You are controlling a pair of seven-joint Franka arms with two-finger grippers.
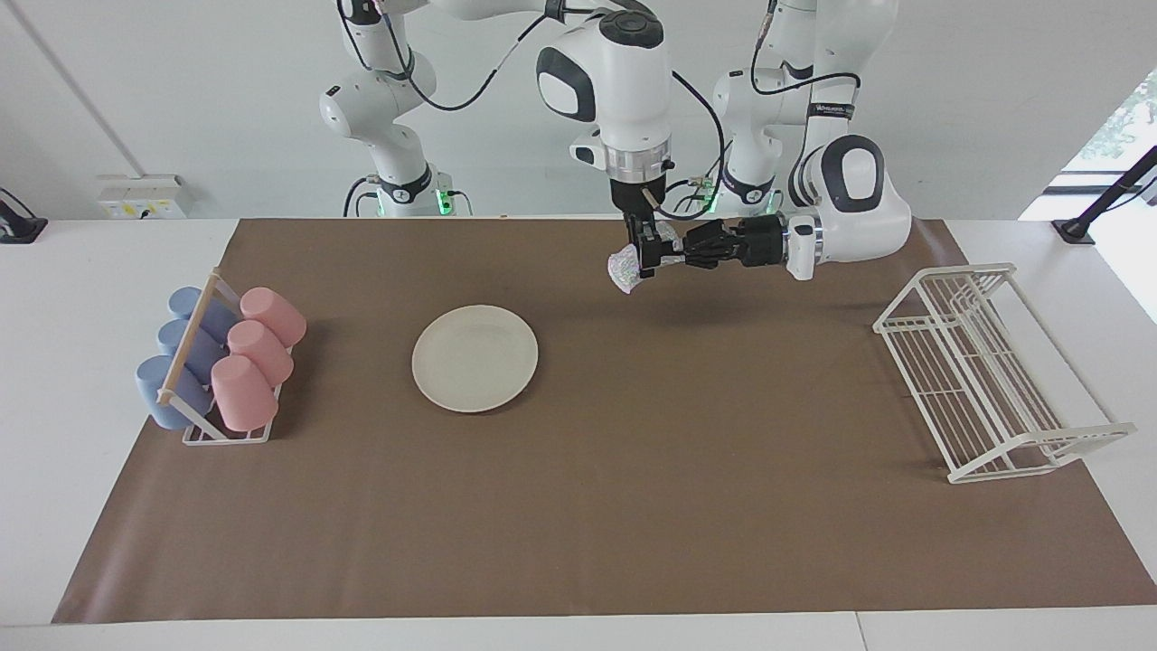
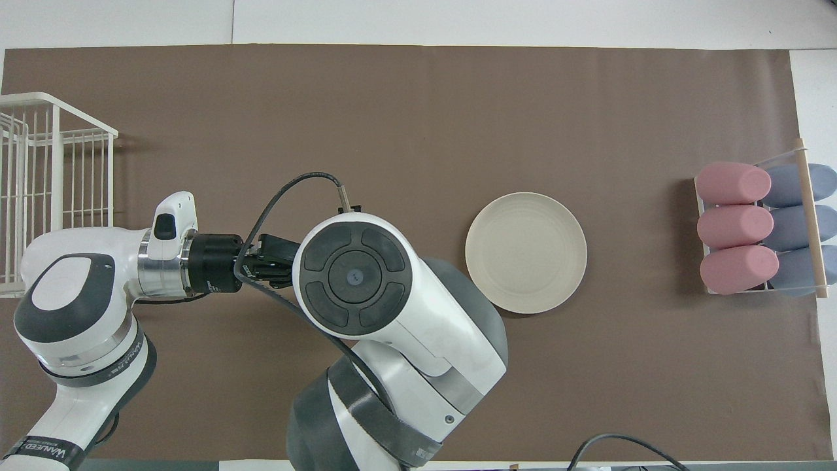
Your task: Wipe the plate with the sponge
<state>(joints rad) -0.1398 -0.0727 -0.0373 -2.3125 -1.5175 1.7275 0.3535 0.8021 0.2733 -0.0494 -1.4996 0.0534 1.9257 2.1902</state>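
Aloft, left tool (image 1: 680, 255) pinched on sponge (image 1: 625, 268); right tool (image 1: 644, 259) around sponge, grip unclear.

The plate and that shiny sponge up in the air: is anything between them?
Nothing: in the facing view only bare brown mat lies between the plate and the sponge.

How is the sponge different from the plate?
The sponge is small, crumpled and shiny; the plate is much wider, round and smooth cream. The sponge hangs in the air between the left gripper and the right gripper; the plate lies flat on the brown mat, toward the right arm's end. Both are pale.
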